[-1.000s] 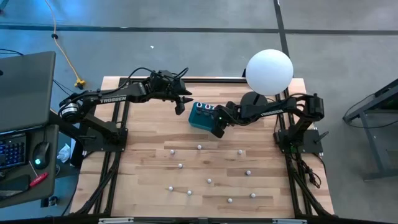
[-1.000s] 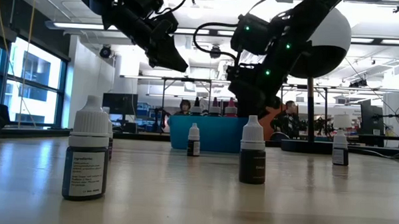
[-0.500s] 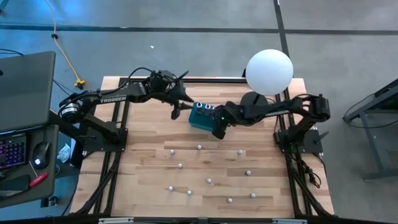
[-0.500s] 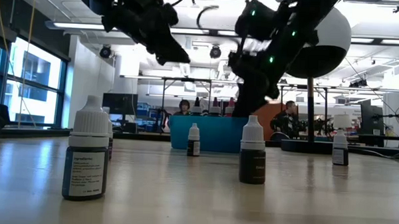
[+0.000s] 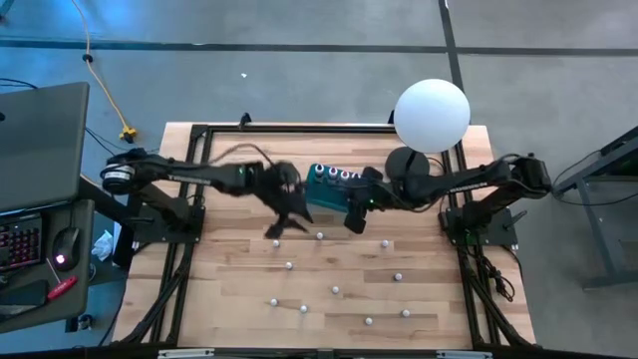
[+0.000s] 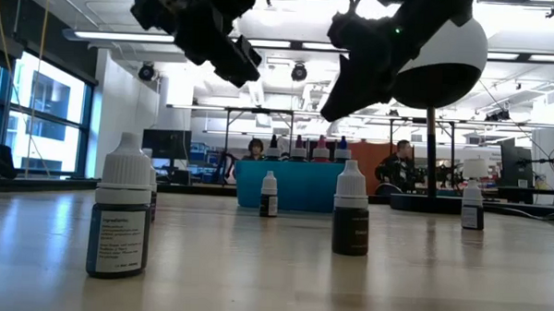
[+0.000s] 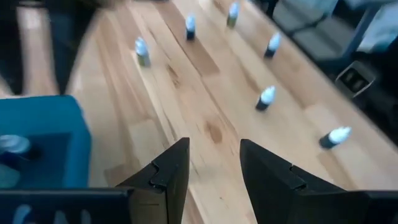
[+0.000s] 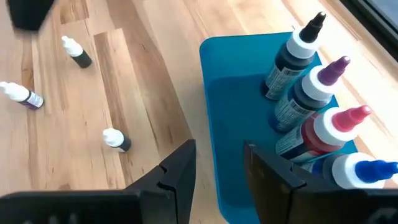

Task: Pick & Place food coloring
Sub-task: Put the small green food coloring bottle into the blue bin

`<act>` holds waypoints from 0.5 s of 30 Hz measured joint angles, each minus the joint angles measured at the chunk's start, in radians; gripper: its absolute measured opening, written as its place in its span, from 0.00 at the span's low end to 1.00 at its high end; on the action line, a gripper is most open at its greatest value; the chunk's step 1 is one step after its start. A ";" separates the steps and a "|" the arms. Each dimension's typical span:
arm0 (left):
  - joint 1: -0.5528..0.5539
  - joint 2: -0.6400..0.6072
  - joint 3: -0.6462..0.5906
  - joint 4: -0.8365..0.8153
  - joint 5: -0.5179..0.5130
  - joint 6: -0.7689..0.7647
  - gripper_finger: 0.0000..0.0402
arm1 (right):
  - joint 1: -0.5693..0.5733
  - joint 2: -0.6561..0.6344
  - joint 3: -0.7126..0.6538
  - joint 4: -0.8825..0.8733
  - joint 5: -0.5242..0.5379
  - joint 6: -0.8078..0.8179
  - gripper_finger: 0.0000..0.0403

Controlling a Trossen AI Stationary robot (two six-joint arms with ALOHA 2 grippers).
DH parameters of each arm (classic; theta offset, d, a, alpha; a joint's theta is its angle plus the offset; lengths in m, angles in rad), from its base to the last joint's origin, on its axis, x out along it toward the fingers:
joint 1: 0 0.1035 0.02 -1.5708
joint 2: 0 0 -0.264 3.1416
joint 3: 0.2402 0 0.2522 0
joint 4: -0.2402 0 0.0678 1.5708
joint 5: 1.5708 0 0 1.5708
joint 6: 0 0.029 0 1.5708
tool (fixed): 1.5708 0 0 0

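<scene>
Here your left gripper [image 5: 282, 223] hangs empty with fingers apart just beside the teal box [image 5: 325, 195], on its front-left side, and your right gripper [image 5: 353, 214] hangs likewise parted and empty at the box's front-right corner. The food coloring bottles [image 5: 335, 291] stand scattered on the table [image 5: 439, 299] in front of the box, while taller tipped bottles [image 8: 311, 121] stand inside it.

Ten dropper bottles [image 5: 335, 290] (loose), four tall bottles [image 8: 303, 93], one teal box [image 8: 236, 124]
</scene>
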 joint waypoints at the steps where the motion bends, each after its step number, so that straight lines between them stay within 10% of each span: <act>1: -0.031 0.013 0.000 0.000 -0.043 -0.001 0.35 | 0.008 0.000 0.000 0.000 0.011 0.007 0.31; 8: -0.178 0.136 0.000 0.080 -0.347 -0.173 0.35 | 0.071 0.000 0.000 0.000 0.041 0.061 0.31; 15: -0.173 0.236 0.000 0.110 -0.426 -0.368 0.35 | 0.139 0.000 0.000 0.000 0.088 0.098 0.31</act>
